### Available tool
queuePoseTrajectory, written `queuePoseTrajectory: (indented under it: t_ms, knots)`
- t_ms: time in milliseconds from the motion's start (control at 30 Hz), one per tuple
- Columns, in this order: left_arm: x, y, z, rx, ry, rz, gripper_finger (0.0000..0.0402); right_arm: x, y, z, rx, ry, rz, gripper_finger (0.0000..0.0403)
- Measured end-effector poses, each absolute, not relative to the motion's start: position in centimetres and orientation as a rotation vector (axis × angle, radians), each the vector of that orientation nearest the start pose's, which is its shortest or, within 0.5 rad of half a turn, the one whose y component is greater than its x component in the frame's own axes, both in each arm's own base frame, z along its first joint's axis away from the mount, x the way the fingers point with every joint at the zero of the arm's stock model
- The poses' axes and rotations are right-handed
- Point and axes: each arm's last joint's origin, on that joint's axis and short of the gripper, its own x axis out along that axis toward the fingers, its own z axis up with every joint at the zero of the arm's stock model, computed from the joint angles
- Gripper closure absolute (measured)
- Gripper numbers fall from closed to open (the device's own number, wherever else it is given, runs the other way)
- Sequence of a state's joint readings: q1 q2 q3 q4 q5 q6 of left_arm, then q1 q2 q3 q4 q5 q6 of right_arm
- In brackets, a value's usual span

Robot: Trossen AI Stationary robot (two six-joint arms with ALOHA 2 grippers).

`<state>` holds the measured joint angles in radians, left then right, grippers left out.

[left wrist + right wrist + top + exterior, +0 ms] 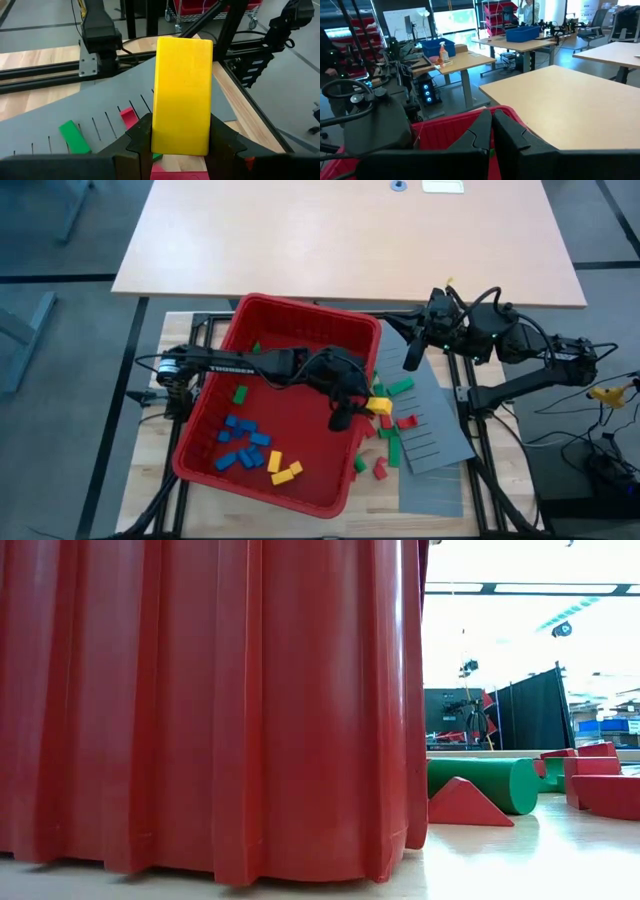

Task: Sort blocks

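Your left tool (352, 406) is clamped on a yellow block (183, 95), held upright between both fingers (137, 141), as the left wrist view shows plainly. From above, that tool sits at the right rim of the red bin (300, 315), with the yellow block (379, 404) just past the rim, over the edge of the grey slotted panel (440, 435). So you are in the carry step: one block picked and on its way from bin to panel.

The rest of the blocks lie in two lots. Inside the bin you have a cluster of blue ones (240, 442), a few yellow ones (284, 470) and two green ones (240, 393). Outside it, red (406, 422) and green (400, 387) blocks lie on the panel and on the worktop (150, 470) beside it. No yellow pile shows outside the bin yet, as far as I can tell.

Your right tool (411, 356) waits near the bin's far right corner, above the panel's top edge; its fingers (479, 131) are closed together on nothing.

Next, you likely need a bare patch of panel away from the red and green blocks. Lower the left tool there before releasing, so the block does not tumble among the others. Watch the bin rim as you move, since the tool is close beside it.
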<state>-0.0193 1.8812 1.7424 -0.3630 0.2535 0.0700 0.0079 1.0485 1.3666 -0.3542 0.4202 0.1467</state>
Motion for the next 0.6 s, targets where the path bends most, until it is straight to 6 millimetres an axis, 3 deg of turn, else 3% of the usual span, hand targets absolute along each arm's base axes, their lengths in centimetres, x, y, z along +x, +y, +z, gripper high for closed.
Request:
queuePoseTrajectory:
  t_ms: [67,200,300,433,600]
  knots:
    - [43.5,-1.6,33.4,0.008,0.490,-0.283,0.0273,19.6,-1.0,46.3,0.137,0.005,-0.414,0.0403]
    - [43.6,-1.5,33.4,0.010,0.488,-0.267,0.0195,19.6,-1.0,46.3,0.139,0.004,-0.414,0.0403]
    - [43.6,-1.3,33.4,0.021,0.491,-0.220,0.0159,19.6,-1.0,46.3,0.140,0.004,-0.414,0.0403]
    - [43.6,-0.9,33.4,0.025,0.493,-0.188,0.0147,19.6,-1.0,46.3,0.140,0.004,-0.415,0.0403]
    - [43.4,0.3,33.3,0.016,0.524,-0.162,0.0167,19.6,-1.0,46.3,0.140,0.004,-0.415,0.0403]
